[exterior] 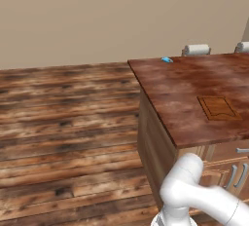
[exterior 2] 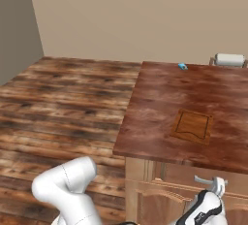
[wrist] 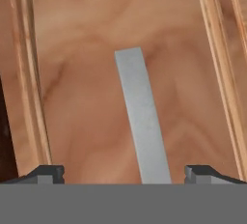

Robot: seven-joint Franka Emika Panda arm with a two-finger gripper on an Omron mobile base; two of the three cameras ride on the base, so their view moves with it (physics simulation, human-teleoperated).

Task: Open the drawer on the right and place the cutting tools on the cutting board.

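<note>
The drawer (exterior 2: 177,172) under the counter's front edge is closed; its light wood front (wrist: 87,88) is close ahead in the hand view. Its grey bar handle (wrist: 142,126) runs between my gripper's (wrist: 124,175) fingertips, which stand wide apart and open, touching nothing. In the right base view my gripper (exterior 2: 218,187) sits right at the handle (exterior 2: 203,180). The cutting board (exterior: 218,107) (exterior 2: 193,126) lies flat on the dark reddish countertop, with nothing on it. The cutting tools are out of view.
The counter (exterior 2: 155,103) is an island with wood plank floor (exterior: 63,122) to its left. A small blue object (exterior: 167,60) (exterior 2: 182,66) lies at the counter's far edge. White rounded things (exterior: 197,49) (exterior 2: 230,60) stand behind the counter. Cabinet door handles (exterior: 233,176) sit below the drawer.
</note>
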